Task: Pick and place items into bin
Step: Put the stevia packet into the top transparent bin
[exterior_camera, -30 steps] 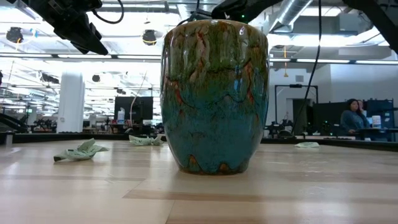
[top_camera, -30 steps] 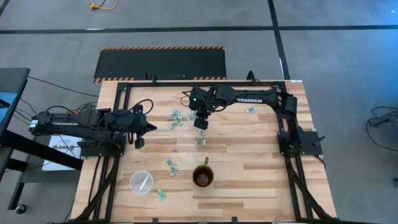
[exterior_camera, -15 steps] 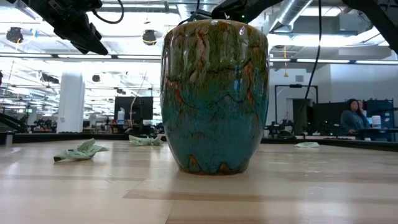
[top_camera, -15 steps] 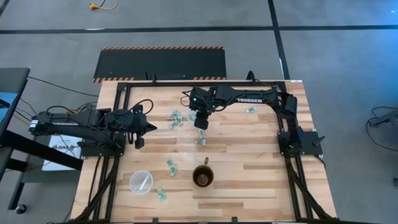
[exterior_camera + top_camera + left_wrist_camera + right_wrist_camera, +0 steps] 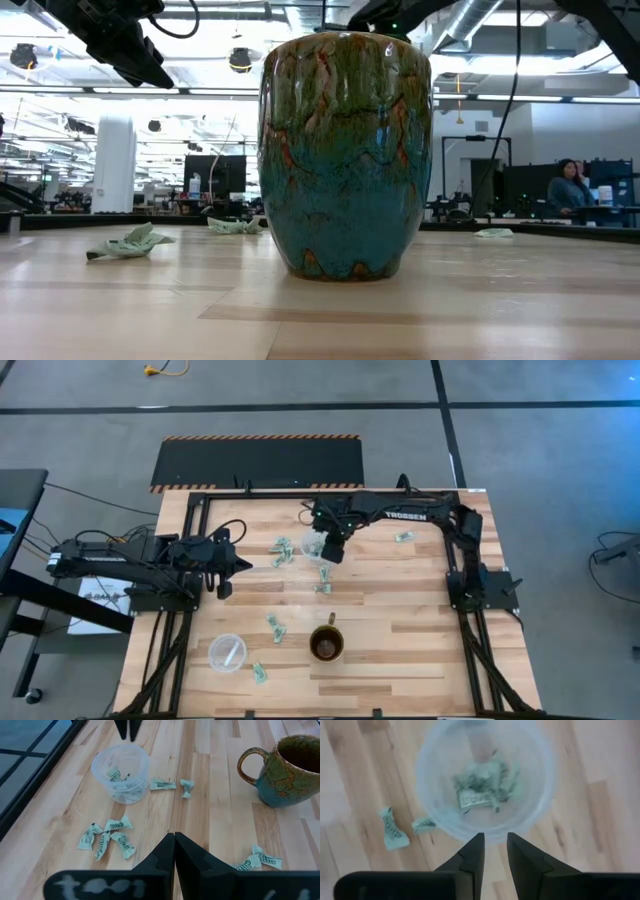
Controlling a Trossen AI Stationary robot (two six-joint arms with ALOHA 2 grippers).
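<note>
Since a second ago the right pincer [image 5: 493, 851] had shifted over the clear bin [image 5: 432, 822] — fingers slightly parted, empty — with light, crumply items [image 5: 481, 787] inside just ahead; pinch loose ones mid-body.

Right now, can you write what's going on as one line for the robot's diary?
right gripper: open, above clear cup holding wrappers | left gripper: shut, waiting at table's left | loose wrappers on table | mug: untouched
</note>
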